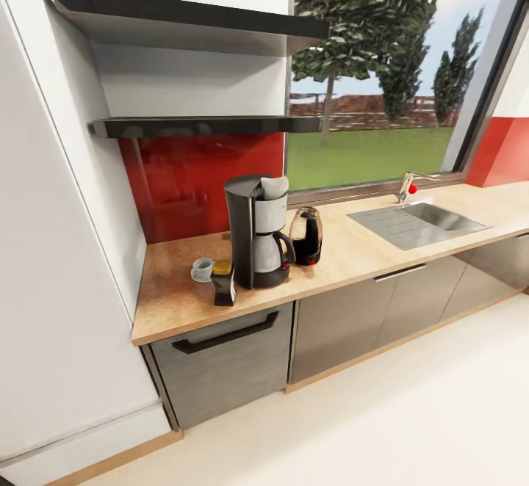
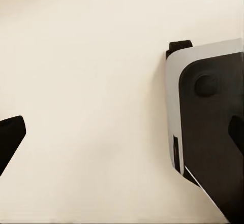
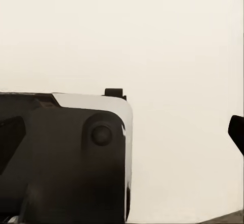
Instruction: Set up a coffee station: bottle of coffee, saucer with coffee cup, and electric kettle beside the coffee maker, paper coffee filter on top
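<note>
A modern home kitchen, rendered in a simulator. A long light wooden countertop [image 1: 345,251] runs along the wall above grey cabinet fronts with a black bar handle [image 1: 225,334]. A stainless steel sink [image 1: 419,223] is set into the counter, with a chrome tap bearing a red knob [image 1: 408,186] behind it. A glossy red backsplash [image 1: 198,178] covers the wall, and two thin black floating wall shelves [image 1: 198,126] hang above. On the counter stand a tall black drip coffee machine with a glass carafe [image 1: 258,233], a rounded dark glass kettle [image 1: 306,236] and a tiny white cup on a white saucer [image 1: 201,269]. A wide window [image 1: 382,75] looks onto trees and lawn. The floor [image 1: 411,420] is pale cream.
</note>
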Controlling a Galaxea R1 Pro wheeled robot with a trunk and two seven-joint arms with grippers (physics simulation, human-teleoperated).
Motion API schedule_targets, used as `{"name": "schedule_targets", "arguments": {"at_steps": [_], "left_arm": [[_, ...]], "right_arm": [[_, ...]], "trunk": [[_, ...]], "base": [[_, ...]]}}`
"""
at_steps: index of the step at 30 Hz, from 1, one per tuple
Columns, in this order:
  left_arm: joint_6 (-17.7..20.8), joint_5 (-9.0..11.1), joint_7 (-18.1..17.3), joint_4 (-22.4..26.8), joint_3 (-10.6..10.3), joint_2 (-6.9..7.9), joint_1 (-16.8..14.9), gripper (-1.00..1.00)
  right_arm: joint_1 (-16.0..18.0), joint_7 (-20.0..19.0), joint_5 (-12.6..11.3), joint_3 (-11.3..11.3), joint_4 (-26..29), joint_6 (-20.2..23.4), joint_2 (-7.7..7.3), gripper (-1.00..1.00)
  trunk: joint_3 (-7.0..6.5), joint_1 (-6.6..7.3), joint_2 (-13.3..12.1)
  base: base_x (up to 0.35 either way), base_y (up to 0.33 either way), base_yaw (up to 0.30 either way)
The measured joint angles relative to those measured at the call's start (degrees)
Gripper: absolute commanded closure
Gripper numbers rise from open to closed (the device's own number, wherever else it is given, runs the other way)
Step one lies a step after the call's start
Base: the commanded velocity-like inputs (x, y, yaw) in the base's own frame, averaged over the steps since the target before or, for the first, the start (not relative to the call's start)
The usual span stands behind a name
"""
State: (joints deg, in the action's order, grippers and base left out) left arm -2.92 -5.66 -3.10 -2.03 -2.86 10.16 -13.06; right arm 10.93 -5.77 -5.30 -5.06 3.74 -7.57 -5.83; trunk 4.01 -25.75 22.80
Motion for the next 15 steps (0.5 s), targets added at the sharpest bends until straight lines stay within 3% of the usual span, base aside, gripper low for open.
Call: {"name": "schedule_targets", "arguments": {"at_steps": [3, 7, 10, 15], "left_arm": [[0.20, -0.03, 0.45, -0.28, 0.03, -0.86, 1.71, -1.00], [0.37, 0.07, 2.98, -0.39, 0.08, -1.87, 2.68, -1.00], [0.67, 0.17, 6.26, -0.40, 0.06, -2.92, 3.42, -1.00], [4.46, 0.18, 12.95, -0.51, 0.04, -4.19, 3.77, -1.00]], "right_arm": [[0.00, 2.53, -0.01, -0.01, -0.83, 0.95, 0.33, -1.00], [0.00, 2.99, -0.02, -0.14, -1.03, 4.33, 0.66, -1.00], [0.00, 3.05, -0.02, -0.19, -1.14, 5.51, 1.15, -1.00], [0.01, 3.09, 0.11, -0.33, -1.20, 6.02, 2.70, -1.00]], "trunk": [[0.00, 0.00, 0.00], [-0.01, 0.00, 0.00], [0.00, 0.00, 0.00], [0.00, 0.00, 0.00]], "base": [[0.000, 0.000, 0.000], [0.000, 0.000, 0.000], [0.000, 0.000, 0.000], [0.000, 0.000, 0.000]]}}
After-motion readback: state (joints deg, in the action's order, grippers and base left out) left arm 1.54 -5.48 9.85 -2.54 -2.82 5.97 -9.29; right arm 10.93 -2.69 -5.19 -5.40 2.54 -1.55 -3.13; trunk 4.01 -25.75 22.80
